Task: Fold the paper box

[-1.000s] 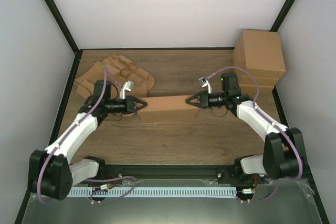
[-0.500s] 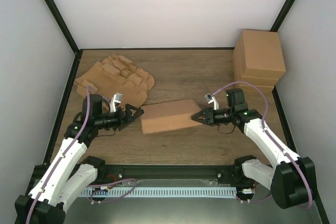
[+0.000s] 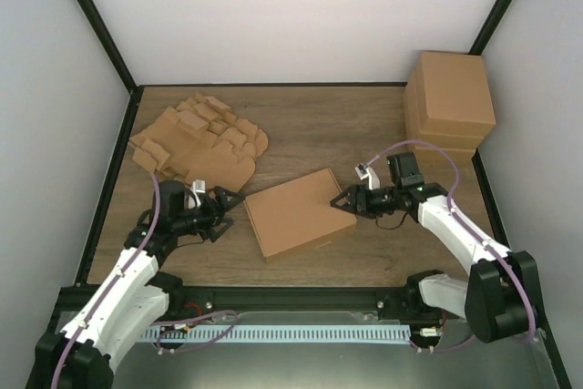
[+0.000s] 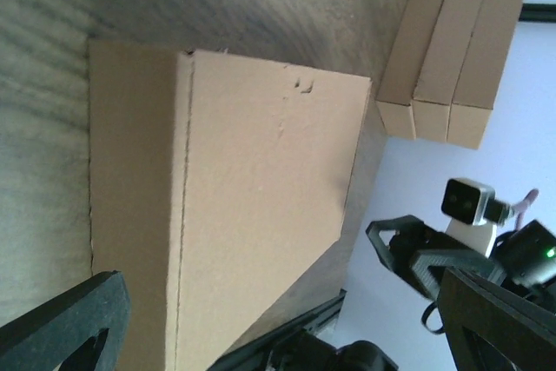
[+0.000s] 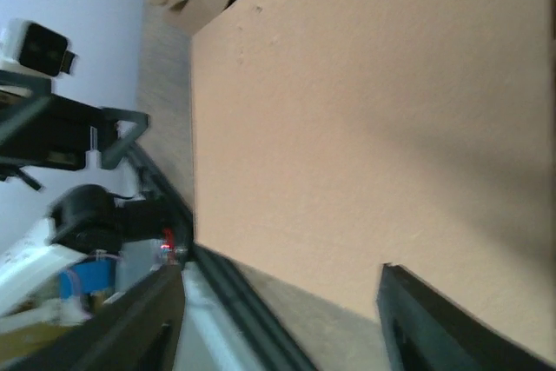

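Now the plain brown cardboard box (image 3: 296,212) lies closed on the wooden table (image 3: 319,134) at frame centre, no longer raised. My left gripper (image 3: 233,212) and right gripper (image 3: 338,201) stand spread beside it, so the folding looks finished.

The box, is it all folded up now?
Mostly, it seems. Done: the paper box lies closed on the table, with no flaps sticking out. In hand: nothing; the left gripper and right gripper sit open at its ends. Left: perhaps only backing the arms away.
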Available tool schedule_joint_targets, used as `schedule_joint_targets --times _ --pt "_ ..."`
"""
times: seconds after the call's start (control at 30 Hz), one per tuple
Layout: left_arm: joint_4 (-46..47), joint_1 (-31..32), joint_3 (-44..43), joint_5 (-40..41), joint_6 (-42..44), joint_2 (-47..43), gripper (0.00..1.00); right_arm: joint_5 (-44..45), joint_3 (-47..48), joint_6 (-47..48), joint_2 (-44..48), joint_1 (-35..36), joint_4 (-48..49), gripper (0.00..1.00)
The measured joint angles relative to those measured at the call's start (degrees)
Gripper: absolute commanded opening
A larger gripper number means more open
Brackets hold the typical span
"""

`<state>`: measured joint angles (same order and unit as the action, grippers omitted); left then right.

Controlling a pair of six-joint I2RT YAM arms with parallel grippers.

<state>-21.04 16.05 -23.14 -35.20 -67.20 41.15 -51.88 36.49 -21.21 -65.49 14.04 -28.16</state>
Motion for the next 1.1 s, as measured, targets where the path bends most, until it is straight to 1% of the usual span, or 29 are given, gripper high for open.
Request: schedule_joint_targets --times 0.03,0.17,0.23,0.33,0.37,0.47,0.5,0.6,0.67,0.7,0.83,0.9,0.93,1.03,1.1 --pt "1.2 0.0 0.1 0.1 0.7 0.2 1.0 1.2 0.8 0.0 -0.7 0.0 -0.2 0.8" --pt "6.2 0.0 2.2 0.0 5.1 2.2 0.97 8.1 3.0 0.9 -2.1 0.0 1.4 0.84" --pt "9.1 0.0 4.8 0.0 6.6 4.1 0.97 11.4 3.1 0.8 -2.3 0.0 2.7 0.89" --pt "13.0 0.2 9.1 -0.4 7.7 7.4 0.98 15.1 3.0 0.7 -4.0 0.0 5.3 0.91" --pt "14.0 0.3 10.1 -0.6 8.0 8.2 0.99 15.8 3.0 0.6 -4.9 0.0 6.1 0.91" --pt "16.9 1.2 12.3 -1.4 9.1 9.3 1.0 17.2 2.6 0.7 -8.4 0.0 8.6 0.93" --pt "18.0 1.5 12.6 -1.6 9.4 9.3 0.98 17.5 2.3 0.7 -9.5 0.0 9.3 0.93" --pt "21.9 1.9 13.6 -2.5 10.1 9.3 0.82 17.8 0.9 0.7 -11.9 0.0 11.0 0.93" --pt "23.5 2.0 14.2 -2.8 10.1 9.6 0.69 17.6 -0.1 0.7 -12.9 0.0 11.8 0.93" --pt "24.6 2.0 14.6 -2.9 10.1 10.0 0.66 17.4 -0.5 0.7 -13.2 0.0 12.0 0.93" --pt "27.1 2.3 15.8 -3.8 10.7 13.1 0.56 16.4 -0.9 0.6 -13.4 0.3 13.4 0.93" --pt "28.3 2.5 15.8 -4.4 11.1 14.9 0.47 16.1 -0.9 0.6 -13.4 0.5 14.1 0.93" --pt "28.7 2.6 15.8 -4.7 11.6 15.7 0.44 16.0 -0.9 0.6 -13.4 0.6 14.3 0.93" --pt "28.9 2.6 15.7 -5.4 12.7 17.4 0.39 15.8 -0.9 0.3 -13.6 0.9 14.8 0.94" --pt "29.0 2.6 15.5 -5.7 13.4 17.6 0.39 15.8 -1.0 0.1 -13.7 1.0 14.9 0.94"
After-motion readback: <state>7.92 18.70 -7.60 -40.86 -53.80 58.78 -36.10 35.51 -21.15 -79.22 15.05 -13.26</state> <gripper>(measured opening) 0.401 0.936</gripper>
